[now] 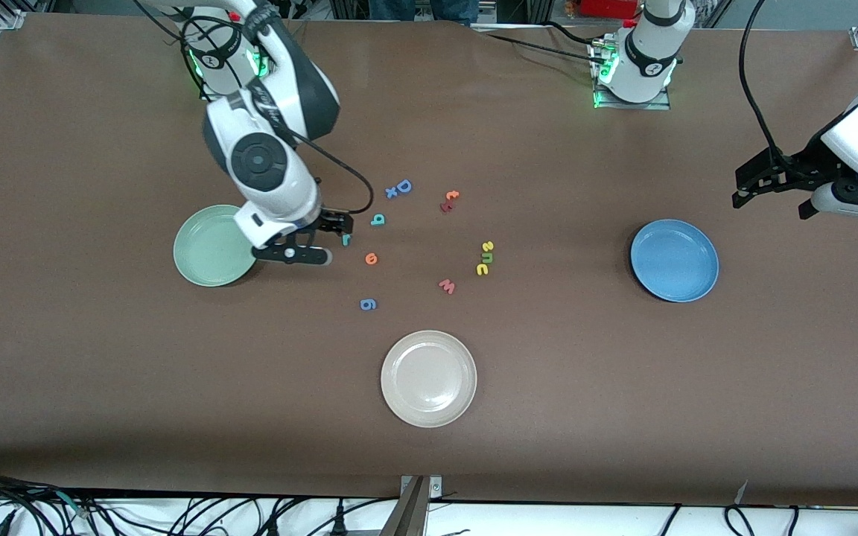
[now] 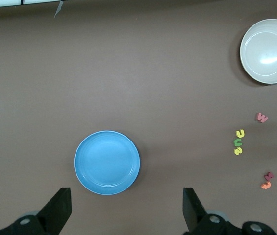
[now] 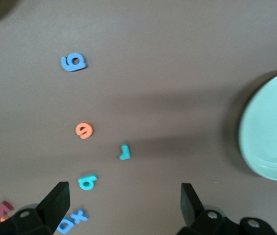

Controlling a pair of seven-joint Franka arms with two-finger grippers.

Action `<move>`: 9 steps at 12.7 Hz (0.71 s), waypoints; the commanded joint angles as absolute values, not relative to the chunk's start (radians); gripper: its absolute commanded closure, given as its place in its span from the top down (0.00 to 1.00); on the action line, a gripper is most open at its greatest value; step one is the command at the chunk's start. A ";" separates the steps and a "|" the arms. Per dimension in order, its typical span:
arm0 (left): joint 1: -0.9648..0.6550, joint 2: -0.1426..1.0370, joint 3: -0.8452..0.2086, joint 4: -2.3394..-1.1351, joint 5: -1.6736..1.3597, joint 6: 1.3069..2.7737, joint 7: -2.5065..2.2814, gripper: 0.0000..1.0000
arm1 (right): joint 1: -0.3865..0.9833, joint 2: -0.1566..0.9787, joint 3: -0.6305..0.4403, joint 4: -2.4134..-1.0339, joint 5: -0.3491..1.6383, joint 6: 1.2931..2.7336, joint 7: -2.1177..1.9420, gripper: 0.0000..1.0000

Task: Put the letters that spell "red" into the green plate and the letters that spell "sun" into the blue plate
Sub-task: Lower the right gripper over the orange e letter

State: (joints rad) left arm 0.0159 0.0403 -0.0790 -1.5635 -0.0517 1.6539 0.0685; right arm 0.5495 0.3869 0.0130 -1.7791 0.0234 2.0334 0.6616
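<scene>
Teal r (image 3: pixel 124 152) visible whole only from right wrist, on bare counter (image 1: pixel 101 372) between spread, empty right pincer (image 3: pixel 123 205) fingers, near green plate (image 1: pixel 209 249). Left pincer (image 2: pixel 126 208) wide open, empty, high above bare counter beyond blue plate (image 2: pixel 107 162).

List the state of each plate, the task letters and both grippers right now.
Round mint-green plate: empty.
Round blue plate: empty.
Round cream-white plate: empty.
Teal foam r, orange e, teal d: on the table, not held.
Yellow s, green n, yellow u: on the table in a row.
Right gripper: open, over the r.
Left gripper: open, waiting above the table's end.
</scene>
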 commanded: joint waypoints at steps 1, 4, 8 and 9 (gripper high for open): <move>0.017 0.041 -0.078 -1.543 -0.035 1.635 0.064 1.00 | 0.612 0.443 0.003 -1.793 0.032 2.142 0.779 1.00; 0.020 0.052 -0.075 -1.545 -0.041 1.638 0.064 1.00 | 0.649 0.546 0.000 -1.793 0.026 2.297 0.868 1.00; 0.025 0.069 -0.074 -1.568 -0.041 1.695 0.064 1.00 | 0.650 0.603 -0.003 -1.792 0.021 2.359 0.871 1.00; 0.022 0.081 -0.077 -1.583 -0.035 1.704 0.069 1.00 | 0.650 0.612 -0.005 -1.792 0.020 2.368 0.871 1.00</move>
State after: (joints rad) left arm 0.0234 0.0649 -0.0717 -1.5688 -0.0517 1.6795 0.0685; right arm 0.6423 0.5984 0.0022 -1.7974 0.0231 2.3465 0.8587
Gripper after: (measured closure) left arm 0.000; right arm 0.000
